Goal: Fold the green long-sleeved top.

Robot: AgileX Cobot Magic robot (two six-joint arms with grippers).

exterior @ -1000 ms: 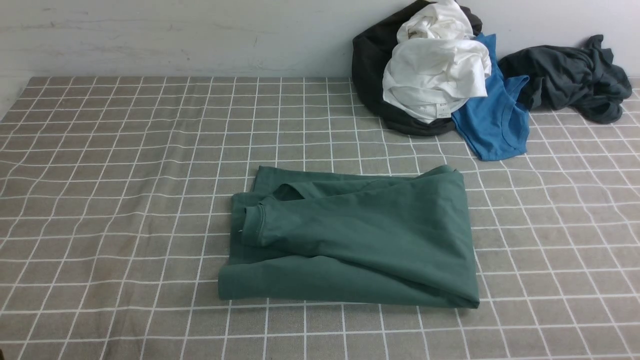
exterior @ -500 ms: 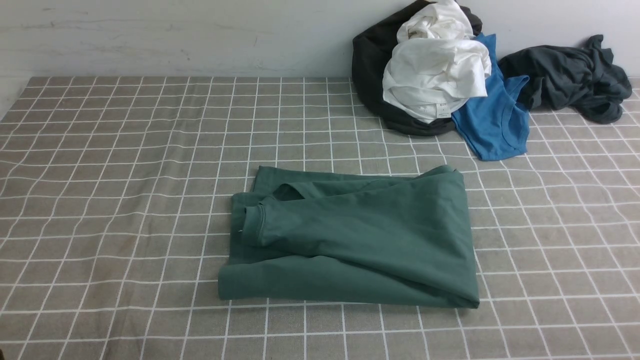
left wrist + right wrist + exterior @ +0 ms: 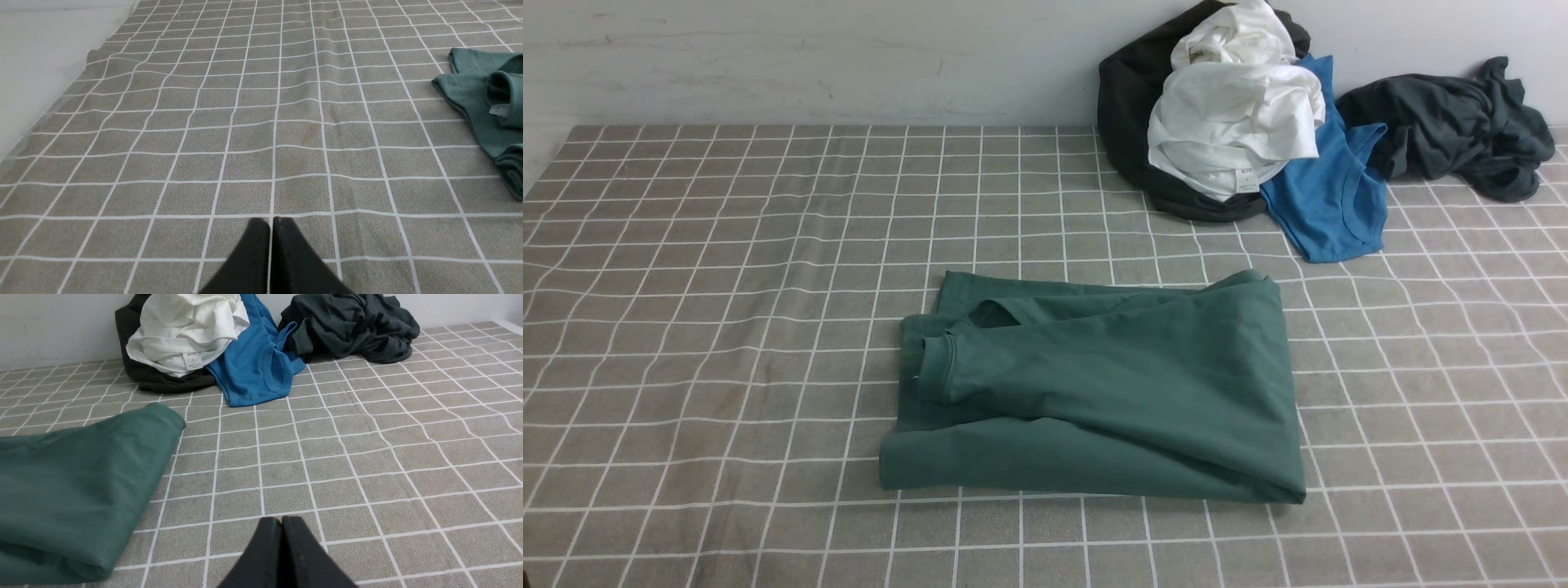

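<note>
The cloth (image 3: 686,269), tan with a white grid and faint ripples, covers the whole table up to the pale wall (image 3: 809,57) at the far side.

The green top (image 3: 1111,392) lies folded into a rough rectangle a little right of centre, towards the near edge. A cuffed sleeve (image 3: 941,369) rests on its left part, with a small white tag showing beside the cuff. Its right edge is a smooth rounded fold, seen close in the right wrist view (image 3: 73,498); the left wrist view catches only its left corner and the cuff (image 3: 490,98).

At the far right, against the wall, sits a pile: a black garment (image 3: 1127,106) underneath, a white one (image 3: 1233,122) bunched on top, and a blue top (image 3: 1331,204) spilling out to its right onto the cloth. Just right of that lies a crumpled charcoal garment (image 3: 1454,131), touching the blue top's far edge. The pile is only a narrow gap away from the green top.

The left gripper (image 3: 271,222) has its fingers pressed together, holding nothing, above bare cloth well left of the green top. The right gripper (image 3: 282,522) is likewise pinched closed and empty, over bare cloth right of the green top. Neither touches any garment, and neither arm shows in the front view.

Against the earlier front pictures nothing differs: the green top, the pile and the ripples in the cloth sit exactly as they did.
</note>
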